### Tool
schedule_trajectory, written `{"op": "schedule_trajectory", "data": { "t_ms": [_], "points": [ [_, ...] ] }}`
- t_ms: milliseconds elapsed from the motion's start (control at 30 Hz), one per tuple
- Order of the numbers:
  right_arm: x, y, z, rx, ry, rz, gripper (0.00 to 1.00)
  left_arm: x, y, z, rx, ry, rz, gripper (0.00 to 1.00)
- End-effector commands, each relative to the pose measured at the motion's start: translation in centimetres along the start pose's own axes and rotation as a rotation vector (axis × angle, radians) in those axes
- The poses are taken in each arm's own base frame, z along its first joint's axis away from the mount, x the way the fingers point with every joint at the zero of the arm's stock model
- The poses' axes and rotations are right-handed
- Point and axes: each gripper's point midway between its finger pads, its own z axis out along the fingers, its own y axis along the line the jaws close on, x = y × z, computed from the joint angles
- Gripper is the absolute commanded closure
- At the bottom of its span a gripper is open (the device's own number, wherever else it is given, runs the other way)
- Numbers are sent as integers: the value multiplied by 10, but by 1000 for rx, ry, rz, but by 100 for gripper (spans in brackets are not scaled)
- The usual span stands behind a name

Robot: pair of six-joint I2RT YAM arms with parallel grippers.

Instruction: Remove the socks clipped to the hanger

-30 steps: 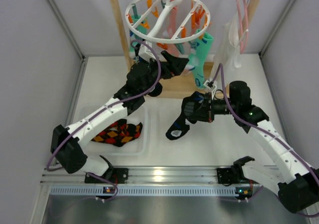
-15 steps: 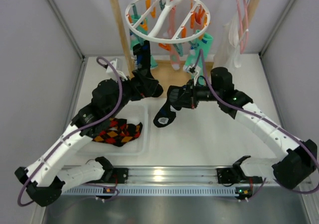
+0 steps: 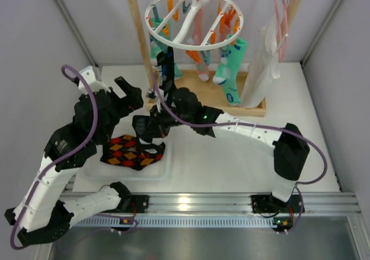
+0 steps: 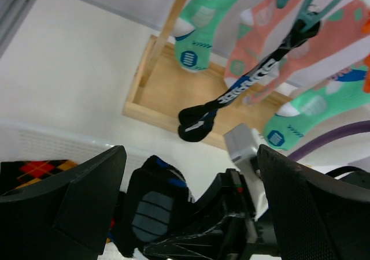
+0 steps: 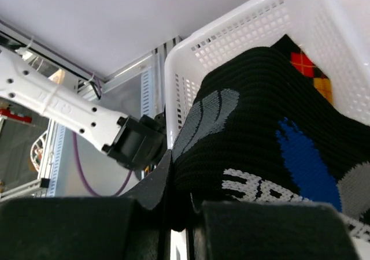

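The hanger [image 3: 193, 18], a white ring with orange and teal pegs, hangs from the wooden rack. Clipped to it are a black sock [image 3: 168, 69], teal socks [image 3: 231, 69] and pink socks [image 3: 202, 69]; the left wrist view shows the black sock [image 4: 243, 89] dangling too. My right gripper [image 3: 153, 127] reaches far left and is shut on a black sock with blue and grey patches [image 5: 260, 115], holding it over the white basket [image 5: 243, 29]. My left gripper [image 3: 130, 92] stands open and empty just left of it, its fingers [image 4: 63, 202] framing the held sock [image 4: 150, 214].
A black sock with red and yellow diamonds [image 3: 133, 153] lies in the basket [image 3: 167, 167]. The wooden rack frame [image 3: 139, 40] and its base [image 4: 173, 92] stand behind. A white garment [image 3: 260, 69] on a thin pink hanger [image 3: 283, 17] hangs at the right.
My right arm swung left, carrying the black sock from mid-table to above the basket. My left arm drew back from the hanger to the left, still open.
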Motion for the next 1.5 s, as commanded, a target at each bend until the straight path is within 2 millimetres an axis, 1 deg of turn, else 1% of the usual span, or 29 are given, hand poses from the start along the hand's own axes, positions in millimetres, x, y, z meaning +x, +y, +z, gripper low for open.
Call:
{"op": "schedule_trajectory", "data": {
  "t_ms": [0,33,67,133,167,200,233,300,367,433,467,500,533,567,600,633,667,733,833,867,933,967,1133,1167,1233,1267,1367,1400,1467],
  "points": [
    [-22,15,34,-47,-88,-20,95,-4,31,-8,-133,-18,34,1],
    [-19,16,39,-48,-81,-18,88,-4,35,-9,-144,-19,39,1],
    [-16,20,45,-60,-73,-19,87,-5,39,-11,-155,-24,43,1],
    [-16,23,48,-61,-78,-10,67,-6,43,-14,-164,-30,51,1],
    [-15,23,48,-59,-74,-4,52,-5,45,-15,-166,-27,57,1],
    [-18,24,42,-40,-80,-7,11,-2,47,-14,-168,-22,62,1],
    [-19,23,37,-19,-80,-13,1,-2,47,-16,-161,-21,58,1],
    [-25,27,19,20,-96,-55,1,3,47,-15,-155,-10,55,1],
    [-13,14,3,78,-67,-52,0,11,49,-13,-157,7,55,1],
    [-8,8,-26,153,-57,-34,1,23,48,-9,-150,36,58,1],
    [7,-12,-39,214,-41,-5,0,28,47,-6,-150,48,63,1],
    [-5,-3,-62,221,-89,-16,1,34,41,-2,-123,65,76,1],
    [-3,-4,-75,239,-102,-12,1,38,34,1,-87,70,87,1],
    [7,-20,-91,299,-102,13,0,54,31,9,-61,101,117,1],
    [-5,-8,-113,303,-152,-15,1,59,24,11,-12,110,148,1],
    [-5,-8,-125,324,-163,-21,0,55,-3,14,106,87,107,1],
    [-10,-7,-147,369,-189,-35,1,70,-3,21,129,98,125,1],
    [-13,-2,-166,391,-204,-54,0,57,-27,24,250,12,91,1],
    [-28,9,-199,427,-240,-90,1,63,-44,42,320,-45,135,1],
    [-42,15,-212,443,-270,-121,1,63,-44,50,314,-52,151,1],
    [-46,21,-224,472,-255,-132,1,72,-40,78,271,-36,205,1],
    [-62,31,-234,480,-285,-166,0,70,-46,86,297,-46,209,1],
    [-77,61,-251,448,-300,-211,1,59,-38,133,285,-96,312,1],
    [-81,69,-256,436,-309,-223,1,67,-36,145,276,-72,339,1],
    [-80,74,-259,432,-307,-230,0,61,-45,156,310,-95,374,1],
    [-81,78,-263,430,-312,-244,1,70,-47,168,315,-71,394,1],
    [-85,82,-271,446,-334,-269,1,75,-66,175,400,-46,411,2],
    [-86,82,-273,454,-339,-269,1,85,-68,183,406,-20,416,6],
    [-93,84,-278,473,-365,-284,1,89,-73,184,426,-4,402,34]
  ]
}}
